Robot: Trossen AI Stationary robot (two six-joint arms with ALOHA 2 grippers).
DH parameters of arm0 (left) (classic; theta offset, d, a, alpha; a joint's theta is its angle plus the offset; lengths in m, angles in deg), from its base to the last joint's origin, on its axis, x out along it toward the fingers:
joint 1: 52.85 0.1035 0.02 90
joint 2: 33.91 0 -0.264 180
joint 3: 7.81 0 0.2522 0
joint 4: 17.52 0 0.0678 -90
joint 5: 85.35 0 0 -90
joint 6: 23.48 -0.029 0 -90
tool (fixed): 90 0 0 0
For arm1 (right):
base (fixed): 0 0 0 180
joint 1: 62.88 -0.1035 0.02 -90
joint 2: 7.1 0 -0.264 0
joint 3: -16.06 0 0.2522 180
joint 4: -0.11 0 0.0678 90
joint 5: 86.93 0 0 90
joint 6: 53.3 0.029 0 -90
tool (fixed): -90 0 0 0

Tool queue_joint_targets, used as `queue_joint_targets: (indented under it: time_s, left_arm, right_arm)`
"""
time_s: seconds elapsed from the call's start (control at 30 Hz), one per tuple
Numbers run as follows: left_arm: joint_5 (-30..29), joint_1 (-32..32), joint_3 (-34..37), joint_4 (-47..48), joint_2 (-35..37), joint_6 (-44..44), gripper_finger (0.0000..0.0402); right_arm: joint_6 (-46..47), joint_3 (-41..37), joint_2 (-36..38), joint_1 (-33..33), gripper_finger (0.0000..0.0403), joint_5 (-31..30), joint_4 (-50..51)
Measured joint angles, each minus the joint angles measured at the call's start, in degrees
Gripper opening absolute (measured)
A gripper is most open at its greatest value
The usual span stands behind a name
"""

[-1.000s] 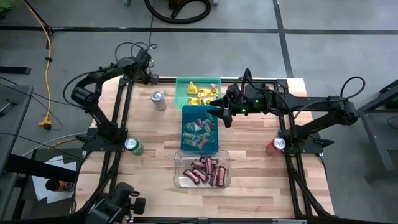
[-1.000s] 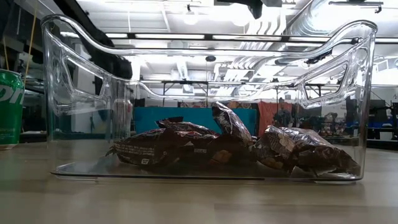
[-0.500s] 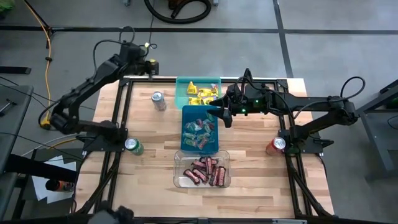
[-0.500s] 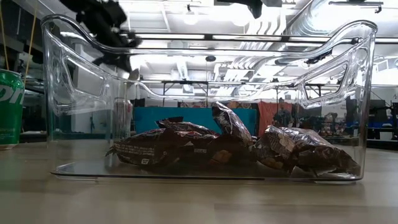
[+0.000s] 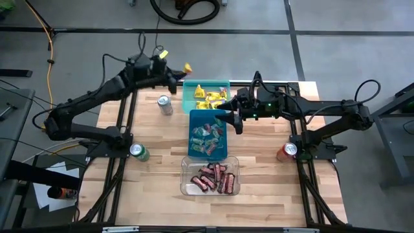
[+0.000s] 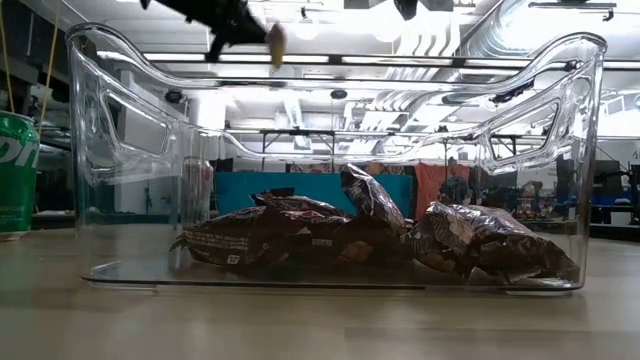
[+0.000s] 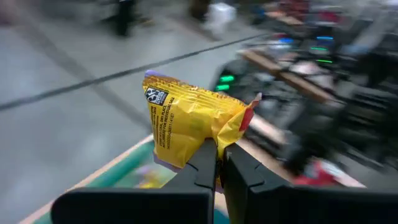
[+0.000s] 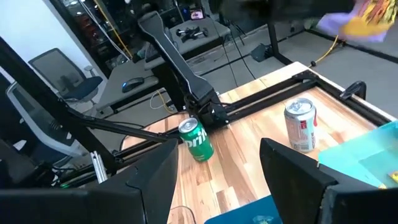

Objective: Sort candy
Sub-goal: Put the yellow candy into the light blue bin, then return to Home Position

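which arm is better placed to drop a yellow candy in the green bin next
Left. The left gripper already pinches a yellow candy packet beside the green bin; the right gripper is open and empty, over the blue bin.

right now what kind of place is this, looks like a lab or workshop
Probably a robotics lab or workshop: a butcher-block table on a concrete floor, exposed ceiling ducts overhead, and desks with office chairs beyond the table.

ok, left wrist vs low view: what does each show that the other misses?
Only the left wrist view shows the left gripper shut on the yellow packet, and a green bin below. Only the low view shows the clear bin of dark bars and a green can. Both share the yellow packet, a small blur high up in the low view.
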Motion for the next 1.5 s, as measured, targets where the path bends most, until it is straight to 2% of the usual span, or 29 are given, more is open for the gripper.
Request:
queue_joint_targets:
  time_s: [0.13, 0.23, 0.4, 0.5, 0.8, 1.07, 1.23, 1.4, 1.5]
  left_arm:
    - [4.5, -5.5, 5.0, -10.3, -0.1, -1.5, 0.0]
    - [4.4, -7.9, 11.8, -20.3, -0.1, 1.3, 0.0]
    - [4.0, -8.0, 24.4, -35.1, -0.2, 8.5, 0.0]
    - [3.8, -6.8, 28.0, -40.3, -0.2, 10.7, 0.0]
    - [1.0, -4.8, 28.1, -40.6, -0.4, 6.2, 0.0]
    - [0.0, -7.9, 28.1, -40.4, -1.3, 1.9, 0.0003]
    - [-4.9, -9.9, 28.1, -40.4, -4.1, -0.3, 0.002]
    - [-11.0, -10.0, 28.1, -40.8, -6.9, -2.2, 0.0042]
    - [-12.6, -9.4, 28.1, -40.9, -8.2, -2.4, 0.0056]
  right_arm:
    - [-1.5, 0.0, 0.9, 0.0, 0.0222, 1.2, -0.1]
    - [-2.1, 0.1, 1.8, 0.0, 0.0222, 1.4, -0.1]
    - [-2.8, 0.1, 2.8, 0.0, 0.0222, 1.3, -0.1]
    - [-2.8, 0.1, 2.9, 0.0, 0.0222, 1.3, 0.0]
    - [-2.8, 0.1, 2.8, 0.2, 0.0222, -0.6, 0.0]
    - [-2.6, 0.1, 2.8, 0.2, 0.0222, -1.7, 0.0]
    - [-2.6, 0.1, 2.8, 0.2, 0.0222, -1.7, 0.0]
    - [-2.3, 0.0, 2.8, 0.2, 0.0222, -1.8, -0.1]
    - [-2.2, 0.0, 2.8, 0.2, 0.0222, -1.8, -0.1]
